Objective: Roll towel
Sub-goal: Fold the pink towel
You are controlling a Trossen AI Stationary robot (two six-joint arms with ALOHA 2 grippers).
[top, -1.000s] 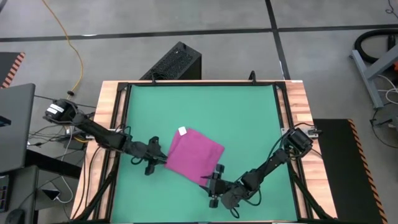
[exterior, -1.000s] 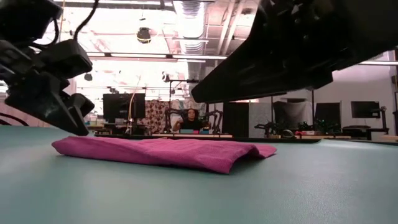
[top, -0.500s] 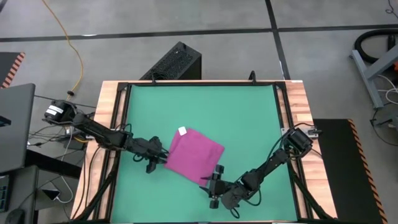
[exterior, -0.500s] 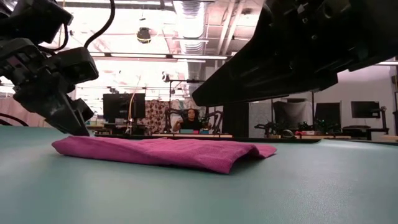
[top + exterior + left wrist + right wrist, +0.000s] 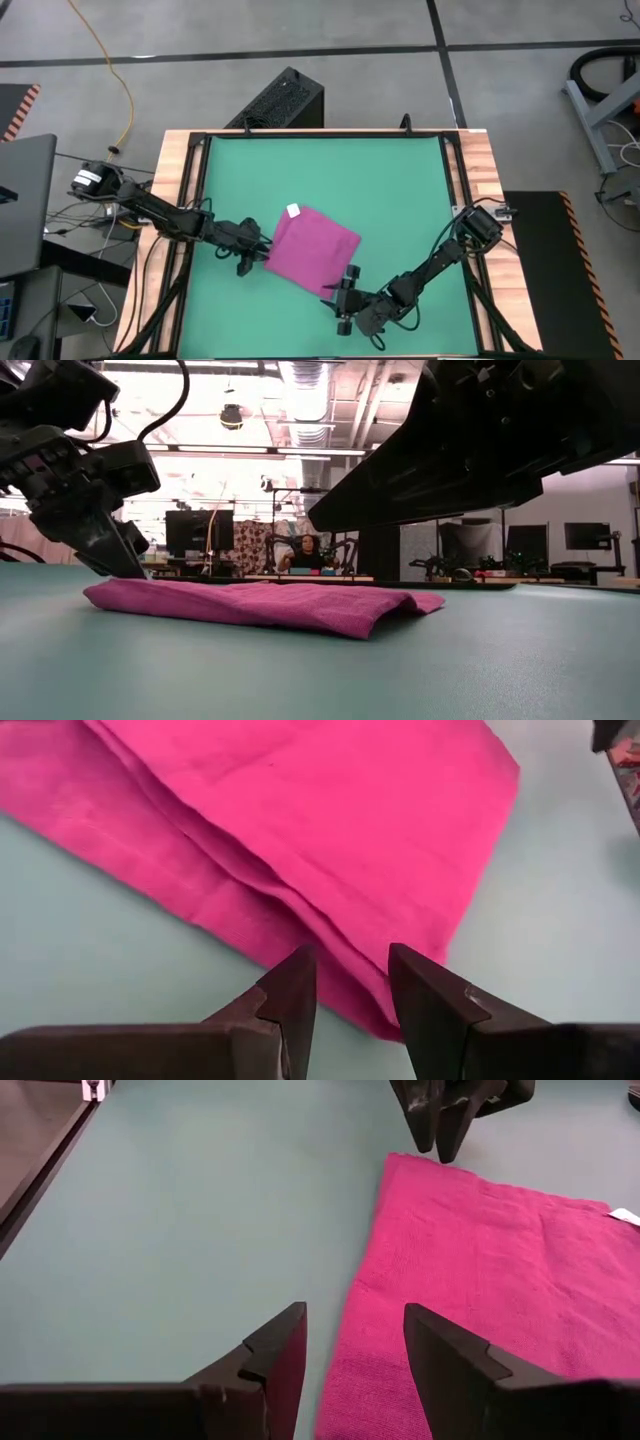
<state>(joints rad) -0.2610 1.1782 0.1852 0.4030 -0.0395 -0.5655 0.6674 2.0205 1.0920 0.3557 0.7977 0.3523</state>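
Note:
The magenta towel (image 5: 318, 250) lies folded flat on the green table, its white tag (image 5: 293, 211) at the far corner. It also shows in the low view (image 5: 260, 605). My left gripper (image 5: 260, 256) is open at the towel's left corner. In the left wrist view its fingers (image 5: 350, 985) stand on either side of the layered edge (image 5: 345, 955). My right gripper (image 5: 345, 288) is open above the towel's near corner. In the right wrist view the towel's edge (image 5: 350, 1330) lies between its fingers (image 5: 352, 1350). My left gripper comes slanting down from the table's left, its fingertips (image 5: 112, 565) low at the towel's left corner. I cannot tell whether they touch the cloth. The towel lies flat on the table.
The green mat (image 5: 330, 170) has a black frame with wooden borders (image 5: 175, 170). A black box (image 5: 285, 100) stands beyond the far edge and a laptop (image 5: 20, 200) is left of the table. Open mat lies to the far side and right of the towel. A person (image 5: 305, 550) sits far off.
My left gripper has barely moved, staying at the towel's left corner. The towel has not moved.

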